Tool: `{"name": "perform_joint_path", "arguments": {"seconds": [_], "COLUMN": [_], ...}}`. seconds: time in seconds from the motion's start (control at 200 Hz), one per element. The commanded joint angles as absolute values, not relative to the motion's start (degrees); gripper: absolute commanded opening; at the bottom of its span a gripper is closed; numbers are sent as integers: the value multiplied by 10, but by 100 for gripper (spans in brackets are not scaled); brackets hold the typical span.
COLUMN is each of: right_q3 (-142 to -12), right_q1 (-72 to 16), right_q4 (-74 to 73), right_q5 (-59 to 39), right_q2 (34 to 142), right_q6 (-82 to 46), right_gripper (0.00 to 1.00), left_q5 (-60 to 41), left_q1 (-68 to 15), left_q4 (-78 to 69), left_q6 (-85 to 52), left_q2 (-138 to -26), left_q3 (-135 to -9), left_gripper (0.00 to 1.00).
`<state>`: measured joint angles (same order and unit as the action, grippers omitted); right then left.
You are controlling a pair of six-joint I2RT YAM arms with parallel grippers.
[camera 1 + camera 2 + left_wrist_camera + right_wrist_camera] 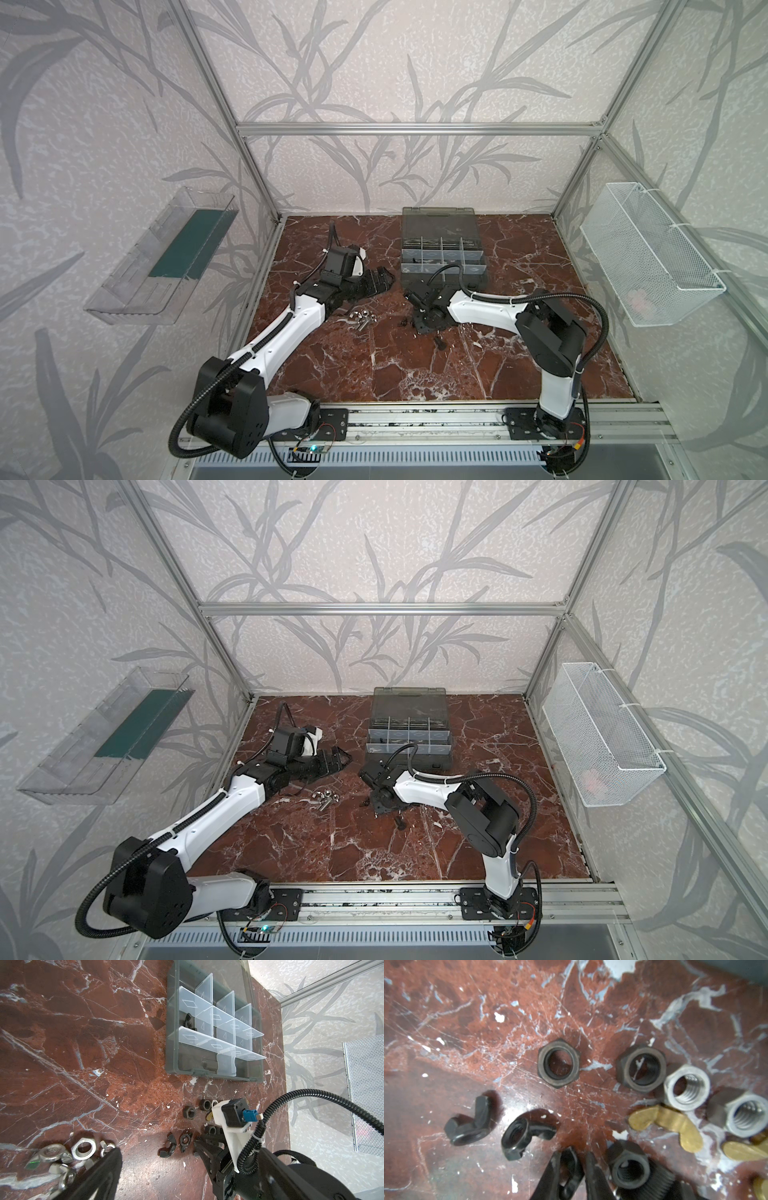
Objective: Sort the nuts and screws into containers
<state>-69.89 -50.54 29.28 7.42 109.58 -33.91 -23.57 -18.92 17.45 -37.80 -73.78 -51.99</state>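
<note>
- Nuts: loose on the worktop just in front of the containers; black, silver and brass kinds mixed together.
- My right hand: narrow, pinching a black wing nut. I cannot tell if the nut is off the worktop.
- My left hand: wide, empty, near the silver nuts.
- Handling: I judge a straight lift best, clear of the neighbouring black hex nut, then a low release inside a compartment.
- Views: only the right wrist view shows the pinch, which my wrist hides in both top views. Only the left wrist view shows a wing nut lying in a compartment by the case wall.
</note>
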Motion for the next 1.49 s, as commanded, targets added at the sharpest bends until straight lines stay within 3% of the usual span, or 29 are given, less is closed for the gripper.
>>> {"name": "perform_joint_path", "arguments": {"seconds": [0.0,0.22,0.34,0.69,0.945,1.49], "right_q3": [-691,-687,-689,-731,-721,-667], "right_q1": [-504,-508,-508,-508,-508,-515], "right_q4": [324,332,335,355,356,361], "right_q5": [75,80,83,84,83,70], "right_q2": [1073,1069,1069,1085,1072,1010], "right_q6": [-332,-331,-326,-301,-289,-278], "right_gripper": [24,20,10,8,9,23], "left_q5": [-237,-243,-247,-252,-271,-292], "left_q1": [-184,-182,-180,-173,-165,-162], "left_q4": [167,163,159,154,142,124], "left_q6": [-383,-388,-391,-395,-404,-417], "left_q2": [-725,-725,-727,-727,-734,-728], "left_q3": [-514,-514,-512,-512,-511,-502], "left_gripper": [99,99,100,99,100,99]}}
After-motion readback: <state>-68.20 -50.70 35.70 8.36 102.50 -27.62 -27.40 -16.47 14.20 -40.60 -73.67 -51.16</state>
